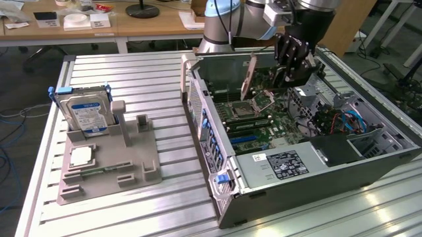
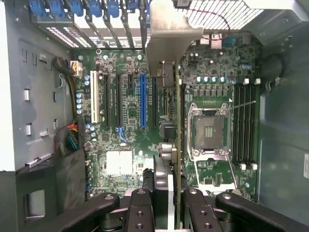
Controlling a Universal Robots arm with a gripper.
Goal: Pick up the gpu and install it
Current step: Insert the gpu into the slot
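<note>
My gripper [image 1: 287,74] hangs over the open computer case [image 1: 218,148], shut on the gpu [image 1: 250,75], a thin card held upright on edge above the motherboard [image 1: 264,131]. In the wrist view the gpu [image 2: 176,145] shows as a slim vertical edge with its silver bracket [image 2: 170,38] at the far end, clamped in my gripper [image 2: 169,205] between two black fingers [image 2: 141,208]. It hovers between the blue slot [image 2: 142,101] and the CPU socket [image 2: 208,131], apart from the board.
A grey parts fixture [image 1: 142,175] outside the case holds a silver hard drive [image 1: 84,111], a CPU chip [image 1: 80,156] and a green memory stick [image 1: 99,171]. Inside the case sit the power supply [image 1: 285,164], drive cages with blue cables [image 1: 353,121] and memory slots [image 2: 244,125].
</note>
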